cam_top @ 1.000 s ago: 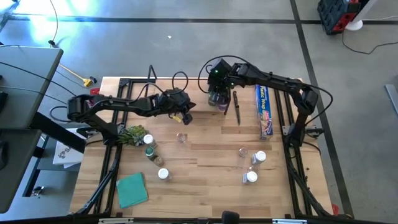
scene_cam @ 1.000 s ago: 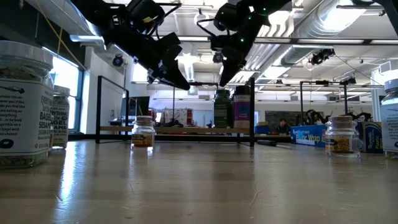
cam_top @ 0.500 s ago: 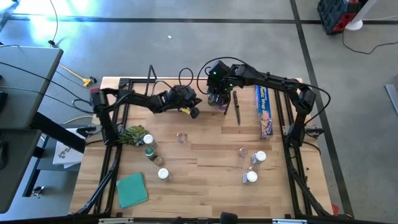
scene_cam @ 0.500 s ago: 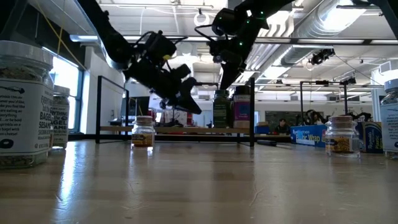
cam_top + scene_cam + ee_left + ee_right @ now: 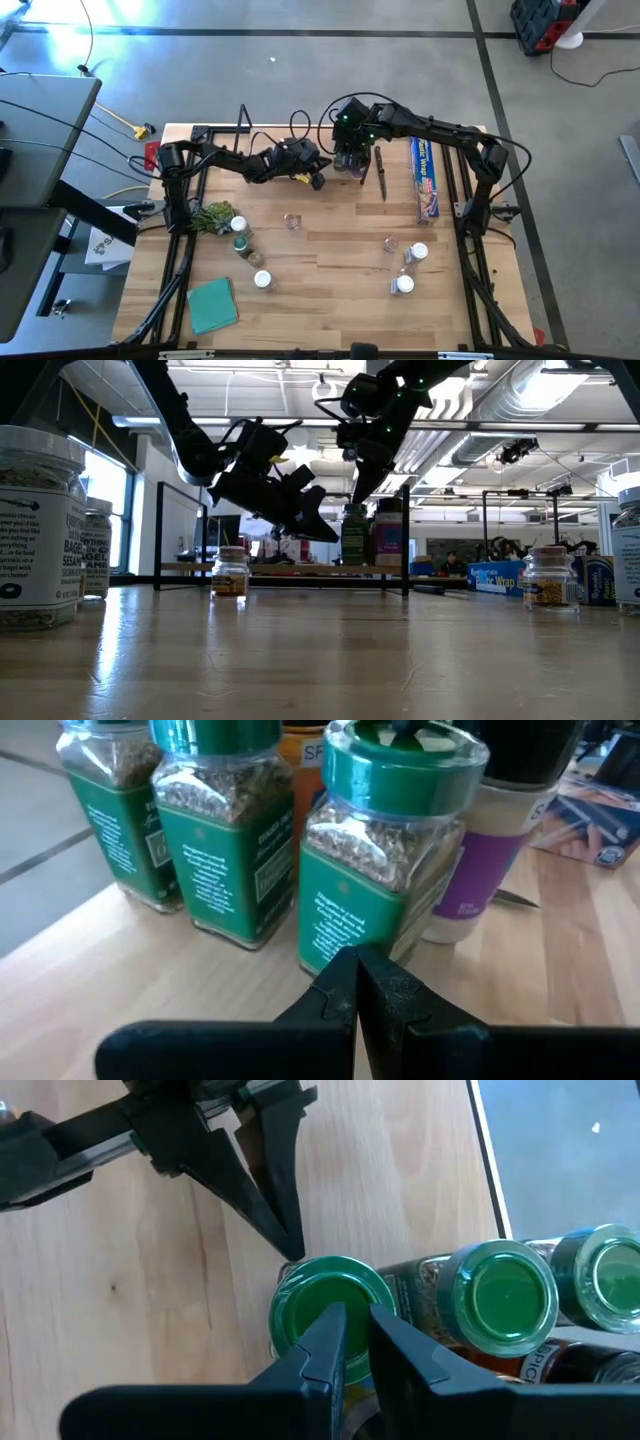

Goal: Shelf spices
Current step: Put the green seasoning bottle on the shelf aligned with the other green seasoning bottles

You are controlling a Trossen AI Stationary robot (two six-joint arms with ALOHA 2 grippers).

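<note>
Item: right tool point(image 5: 348, 1342). Fingers nearly together, a narrow gap between them, poised directly above the green lid of the green-lidded jar point(image 5: 330, 1312); no grip on the jar is visible. In the high view the right tool point(image 5: 349, 158) sits over the jar cluster at the back of the tabletop point(image 5: 330, 300).

Item: left tool point(image 5: 357, 982). Fingers pressed together, holding nothing, tips aimed at the base of the same jar point(image 5: 385, 860) from the side and just short of its label. In the high view it lies just beside the right tool, on the side away from the blue wrap box point(image 5: 425, 178).

Item: shelved spices. Two more green-lidded jars point(image 5: 215, 830) stand next to the targeted one, with a purple-labelled jar point(image 5: 490, 860) behind it, all close-packed on the light board of the shelf point(image 5: 120, 955).

Item: loose spices. Several jars point(image 5: 240, 235) stand well away from both tools, near the leafy bunch point(image 5: 208, 214); another group point(image 5: 405, 265) stands nearer the front on the right arm's side.

Risk, judged: both tools crowd one jar. A sideways nudge from the closed left tool could tip it into its neighbours; a descent by the right tool could strike the lid or the left fingers.
</note>
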